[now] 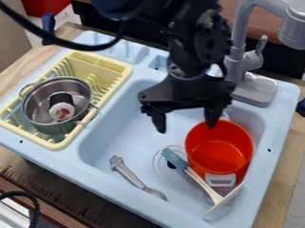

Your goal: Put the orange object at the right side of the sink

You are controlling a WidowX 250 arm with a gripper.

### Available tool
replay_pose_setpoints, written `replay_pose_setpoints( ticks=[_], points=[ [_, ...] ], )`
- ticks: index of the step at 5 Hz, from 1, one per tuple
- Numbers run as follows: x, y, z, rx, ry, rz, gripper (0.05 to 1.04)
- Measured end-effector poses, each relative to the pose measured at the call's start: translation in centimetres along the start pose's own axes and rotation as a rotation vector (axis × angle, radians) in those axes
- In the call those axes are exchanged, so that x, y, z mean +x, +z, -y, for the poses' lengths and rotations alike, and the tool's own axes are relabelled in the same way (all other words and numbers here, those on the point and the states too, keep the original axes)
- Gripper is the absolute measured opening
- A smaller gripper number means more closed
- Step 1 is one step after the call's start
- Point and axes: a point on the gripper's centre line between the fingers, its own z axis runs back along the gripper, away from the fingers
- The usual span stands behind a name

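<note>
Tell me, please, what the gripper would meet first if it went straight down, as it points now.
Probably the rim of the orange pot, with one fingertip; how high the gripper hangs above it is unclear.

Sink [102, 142] light blue. Dish rack [52, 144] pale yellow. Pot [37, 118] silver; item inside it [62, 110] black and white with a red patch. Bucket [220, 148] orange-red, handle light grey. Spatula [175, 159] teal at one end, cream shaft, whitish blade. Other utensil [129, 175] grey. Faucet [243, 24] grey. Claw [186, 127] black. Desk [280, 191] tan, wood grain.
</note>
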Motion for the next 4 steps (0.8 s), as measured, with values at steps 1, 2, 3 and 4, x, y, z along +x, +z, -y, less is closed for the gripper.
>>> replay_pose_setpoints(
  ticks=[1, 2, 3, 4],
  points=[
    [1.0, -0.2, -0.9, -0.003, -0.077, 0.006, 0.999],
    [1.3, -0.3, -1.5, -0.042, -0.199, -0.03, 0.999],
    [0.6, 0.8, -3.6, -0.081, -0.292, -0.037, 0.999],
    [1.3, 0.9, -4.6, -0.053, -0.333, -0.016, 0.999]
  ],
)
